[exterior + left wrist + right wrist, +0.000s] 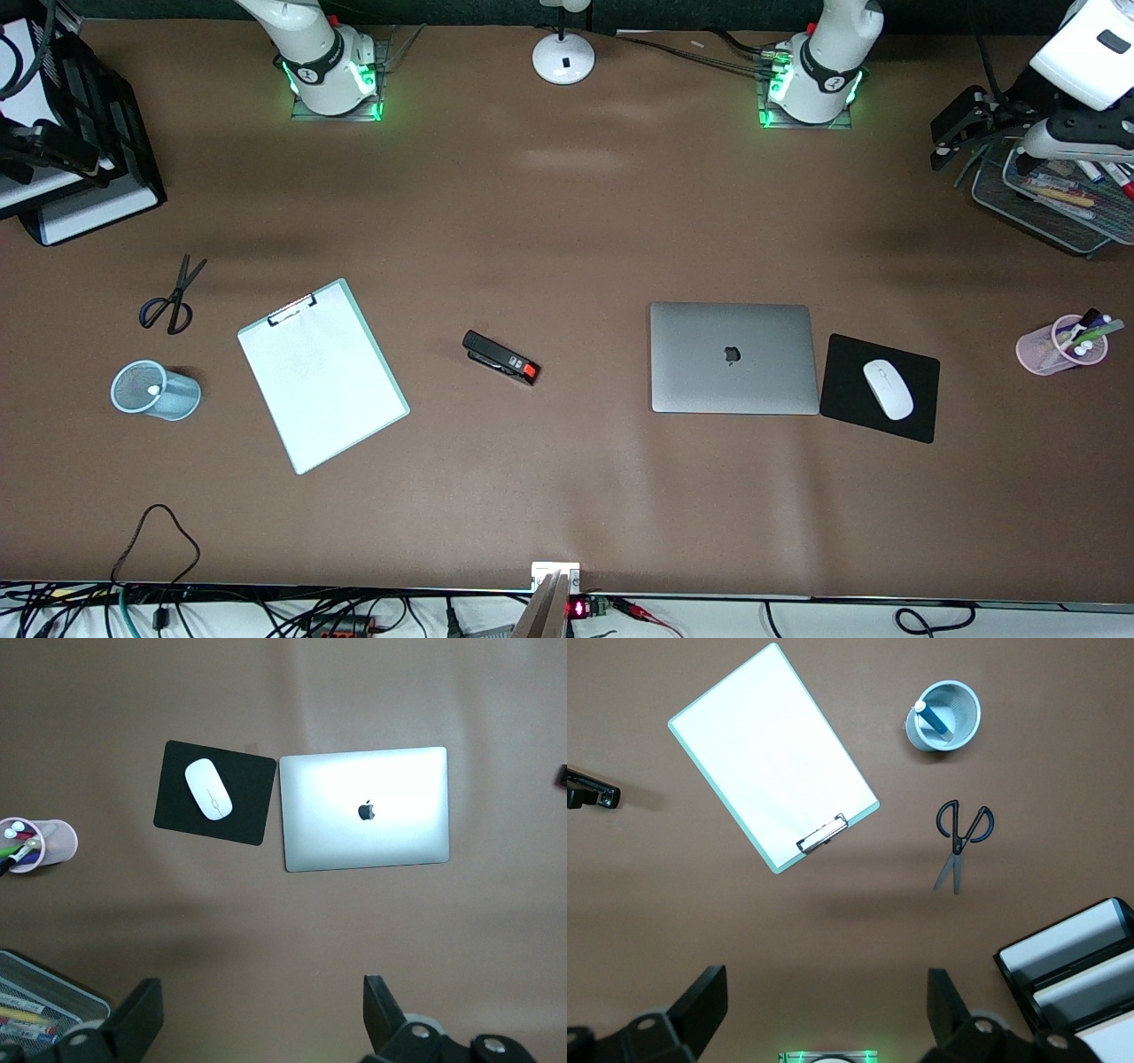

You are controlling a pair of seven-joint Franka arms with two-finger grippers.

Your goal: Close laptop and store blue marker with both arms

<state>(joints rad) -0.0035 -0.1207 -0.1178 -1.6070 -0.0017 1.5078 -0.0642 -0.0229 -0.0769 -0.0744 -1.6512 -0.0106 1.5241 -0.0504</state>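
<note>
The laptop [731, 357] lies shut on the brown table, apple logo up, and also shows in the left wrist view [364, 809]. The blue marker [933, 719] stands in a light blue mesh cup [943, 716] toward the right arm's end; in the front view only its white cap [154, 389] shows, inside the cup [156, 391]. My left gripper [263, 997] is open and empty, high over bare table beside a mesh tray [1054, 199]. My right gripper [824, 992] is open and empty, high over bare table near its own base.
A white mouse [888, 389] lies on a black pad [921, 425] beside the laptop. A pink cup of markers [1061, 346] stands at the left arm's end. A stapler [500, 357], clipboard [323, 375], scissors [173, 297] and black file tray [89, 133] are toward the right arm's end.
</note>
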